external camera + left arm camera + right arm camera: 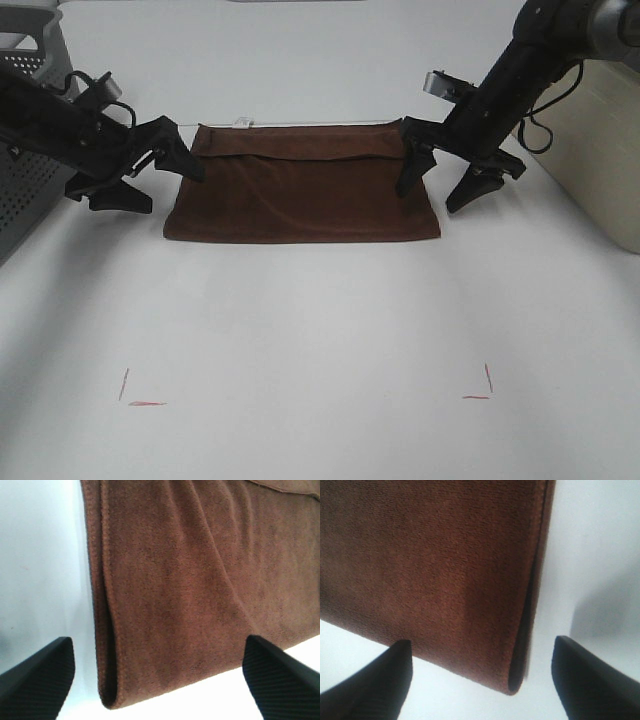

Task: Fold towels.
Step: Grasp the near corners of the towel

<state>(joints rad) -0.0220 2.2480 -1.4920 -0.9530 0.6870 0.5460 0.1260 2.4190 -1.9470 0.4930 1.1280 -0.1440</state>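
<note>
While towel lies folded, left pincer and right pincer gape empty, seemingly hovering

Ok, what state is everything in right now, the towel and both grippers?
Towel: folded once, lying flat on the table, not held.
Tag: sticking out at the towel's far edge.
Left gripper: open, at the towel's left end, holding nothing.
Right gripper: open, at the towel's right end, holding nothing.

The left arm and right arm are matte black, each with a grey wrist box, wedge-shaped, finely ribbed fingers, and a black cable on the right.
</note>
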